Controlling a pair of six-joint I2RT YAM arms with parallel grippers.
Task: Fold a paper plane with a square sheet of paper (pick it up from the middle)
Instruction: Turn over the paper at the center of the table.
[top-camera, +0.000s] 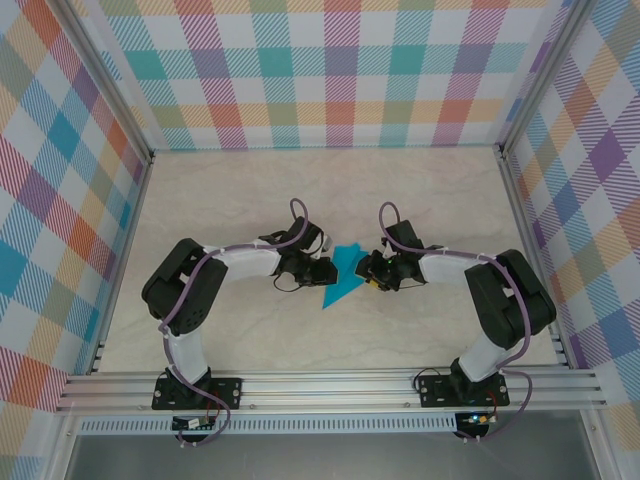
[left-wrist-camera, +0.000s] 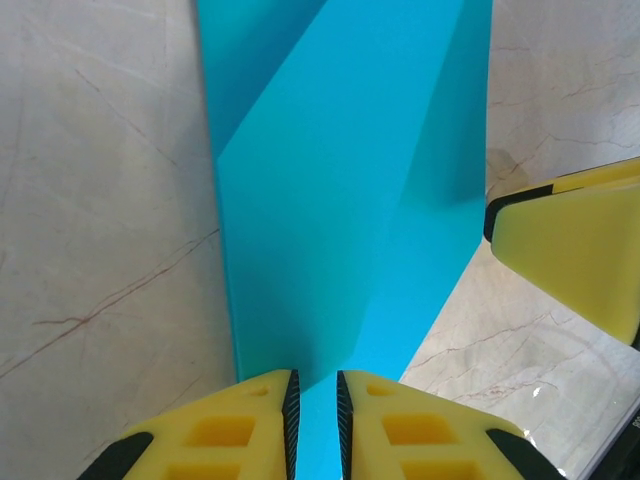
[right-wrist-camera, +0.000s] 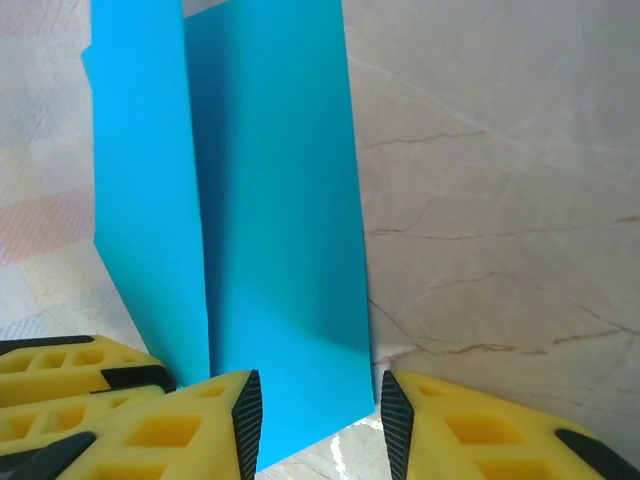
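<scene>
Firstly, the top external view. You have one marble-pattern desk (top-camera: 240, 190), closed in on three sides by plaid walls (top-camera: 330, 70). One paper plane (top-camera: 340, 285) lies at the centre of the desk. It is bright cyan and partly folded into an arrow shape, with its point toward the near left. The left gripper (top-camera: 322, 270) meets it from the left and the right gripper (top-camera: 370, 272) from the right. Both arms are bent inward from their bases.

Next, the left wrist view. The left gripper's (left-wrist-camera: 318, 385) two yellow fingers stand almost together, and a thin strip of cyan shows in the slit between them. You cannot tell from this whether the pads pinch the paper or only straddle it. The plane (left-wrist-camera: 340, 200) runs away from the fingers, with a slanting fold across it. One yellow finger (left-wrist-camera: 575, 250) of the right gripper sits at its far edge.

Lastly, the right wrist view. The right gripper (right-wrist-camera: 320, 400) has its jaws partway apart, with the paper (right-wrist-camera: 270, 200) between them. The paper's edge is just short of one pad, so nothing is clamped. The left gripper's fingers (right-wrist-camera: 70, 375) show beside it.
</scene>
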